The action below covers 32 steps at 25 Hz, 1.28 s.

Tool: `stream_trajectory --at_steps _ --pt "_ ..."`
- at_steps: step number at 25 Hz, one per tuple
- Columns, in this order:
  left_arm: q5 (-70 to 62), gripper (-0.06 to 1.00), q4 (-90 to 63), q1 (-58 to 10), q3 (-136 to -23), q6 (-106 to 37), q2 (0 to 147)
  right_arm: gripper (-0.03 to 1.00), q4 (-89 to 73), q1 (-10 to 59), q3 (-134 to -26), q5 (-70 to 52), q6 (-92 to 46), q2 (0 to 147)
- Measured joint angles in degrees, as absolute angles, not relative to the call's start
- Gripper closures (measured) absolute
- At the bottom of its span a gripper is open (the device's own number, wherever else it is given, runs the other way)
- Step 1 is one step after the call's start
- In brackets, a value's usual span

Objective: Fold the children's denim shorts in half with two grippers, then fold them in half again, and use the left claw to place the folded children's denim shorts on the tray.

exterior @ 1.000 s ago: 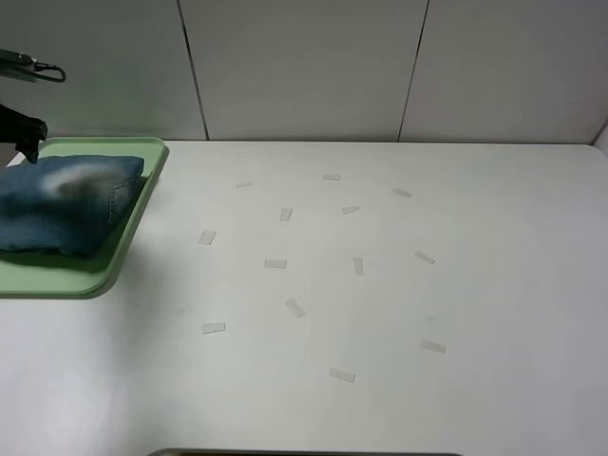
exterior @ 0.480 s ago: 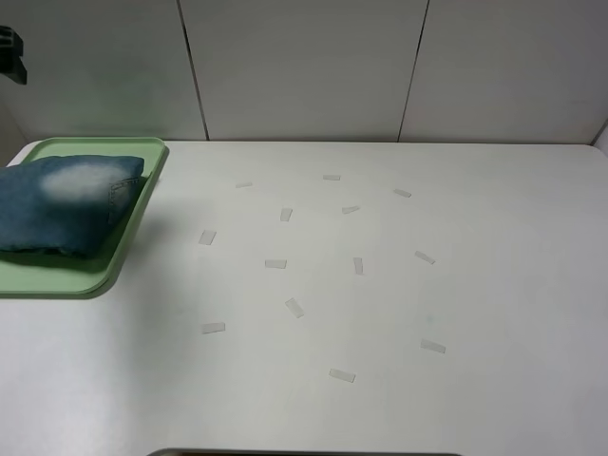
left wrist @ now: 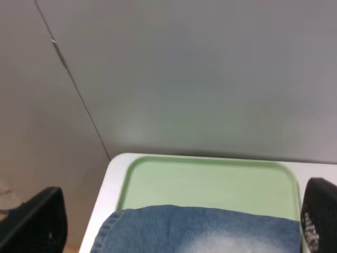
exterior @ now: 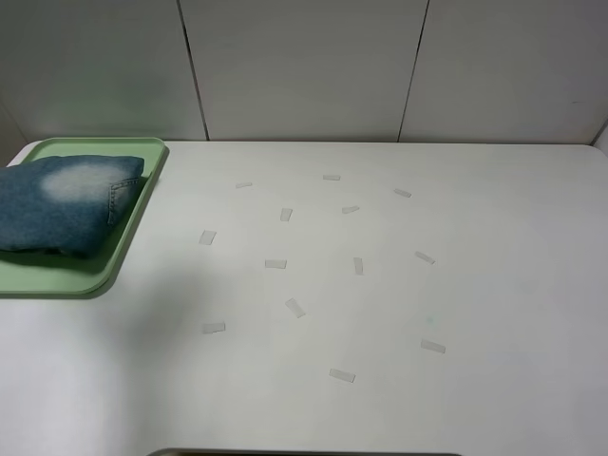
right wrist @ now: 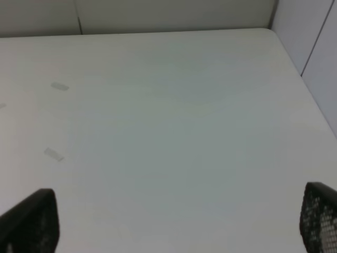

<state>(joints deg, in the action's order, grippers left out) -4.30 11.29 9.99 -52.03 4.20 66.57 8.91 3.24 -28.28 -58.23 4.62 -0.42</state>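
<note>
Counter (exterior: pixel 380 285) white, fills most of exterior frame, small pale tape strips (exterior: pixel 275 263) scattered mid-frame. Tray (exterior: pixel 57 275) pale green, at left edge of frame. Denim shorts (exterior: pixel 62 204) folded into thick bundle, lying on tray, bleached patch up. Left claw (left wrist: pixel 179 232) above shorts, fingers wide apart, holding nothing. Right claw (right wrist: pixel 179 226) over bare counter, fingers wide, holding nothing.

The children's denim shorts (exterior: pixel 62 207) lie folded into a thick blue bundle, one pale bleached patch facing up. They rest on the pale green tray (exterior: pixel 85 277) at the table's far left corner.
</note>
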Motion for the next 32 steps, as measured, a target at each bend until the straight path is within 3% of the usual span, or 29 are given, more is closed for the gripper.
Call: stream_trajectory --at_steps 7,14,21,32 --pt "-4.5 0.07 11.2 10.0 -39.9 9.9 43.1 0.27 8.9 3.2 -28.3 -58.2 4.6 -0.4" --pt "-28.3 0.07 11.2 10.0 -37.4 13.0 21.2 0.27 8.9 3.2 -28.3 -58.2 4.6 -0.4" --pt "-46.2 0.07 5.6 10.0 -36.9 4.5 8.7 0.27 8.9 3.2 -28.3 -58.2 4.6 -0.4" --pt "-57.2 0.07 -0.4 3.2 -36.8 -2.1 -0.3 0.27 8.9 3.2 -28.3 -58.2 4.6 -0.4"
